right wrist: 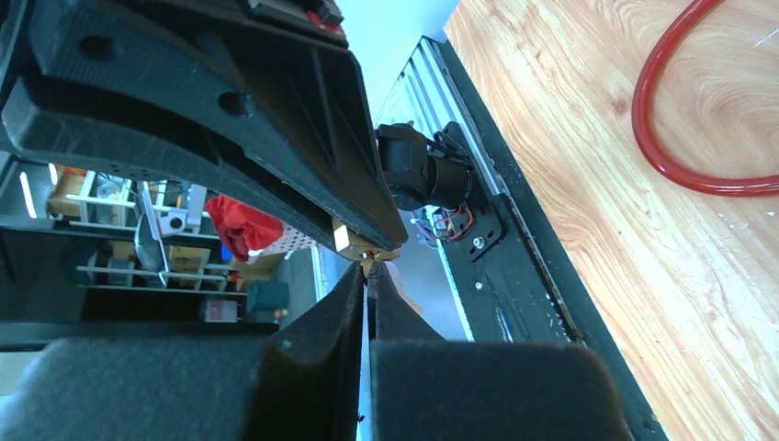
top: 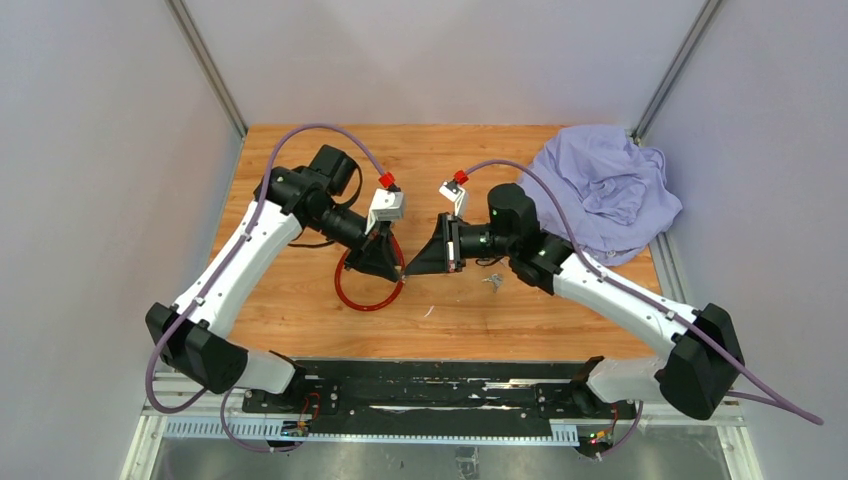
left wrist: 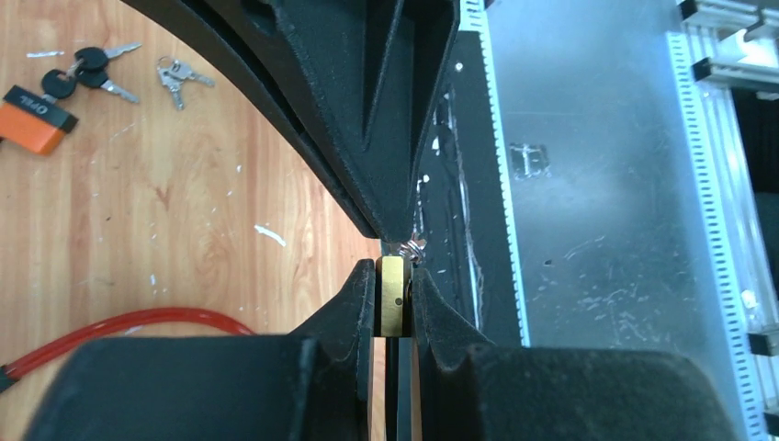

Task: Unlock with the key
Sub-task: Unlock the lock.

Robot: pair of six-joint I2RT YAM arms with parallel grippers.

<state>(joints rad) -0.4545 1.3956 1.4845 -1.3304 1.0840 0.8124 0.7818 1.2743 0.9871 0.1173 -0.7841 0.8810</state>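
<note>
Padlock (left wrist: 393, 296), small and made of brass, is held over the counter (top: 520, 325), a little toward 7 o'clock from the middle of the wood. The left fingers (left wrist: 360, 299) pinch it on its two flat sides.

The biggest thing on the counter is a crumpled lilac cloth (top: 605, 190) at 2 o'clock, and it reaches over the right edge. The left arm (top: 250, 250) and the right arm (top: 610, 300) both bend inward, so that their fingers meet tip to tip.

A red cable (top: 365, 292) lies in a loop below the left fingers, at 9 o'clock from the meeting point. At 3 o'clock from this point an orange tag (left wrist: 35, 115), two keys with black heads (left wrist: 87, 72) and a bunch of silver keys (left wrist: 179, 78) rest on the wood, near each other.

The right fingers (right wrist: 344, 303) are pressed together. A small silver key (left wrist: 415, 246) sits at their very tip and is in the keyhole of the padlock.
</note>
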